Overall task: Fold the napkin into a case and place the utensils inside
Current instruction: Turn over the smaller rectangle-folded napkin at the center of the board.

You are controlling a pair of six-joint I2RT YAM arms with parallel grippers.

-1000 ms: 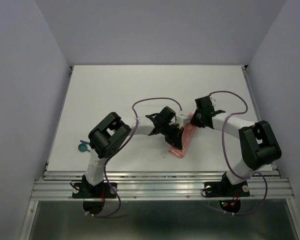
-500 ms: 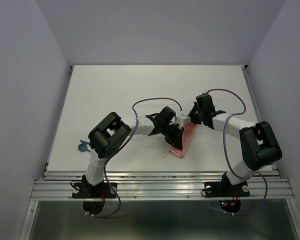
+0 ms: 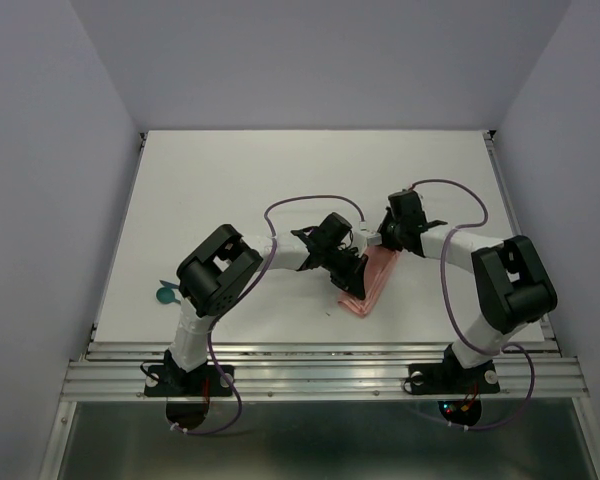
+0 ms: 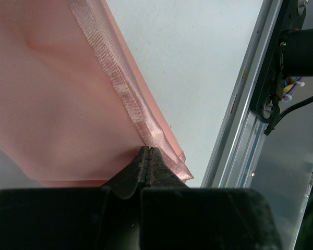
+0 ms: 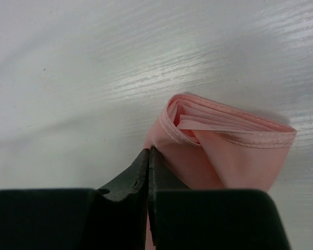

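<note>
free: far table | blocked: left hand, right hand at napkin

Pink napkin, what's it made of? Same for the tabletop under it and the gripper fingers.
Napkin: thin woven fabric, slight satin sheen, fibre unclear; ribbed stitched hem and soft creases show.
Table: hard white board with satin sheen and faint streaked grain, probably laminate or painted.
Fingers: matte black, likely plastic or rubber.
</note>
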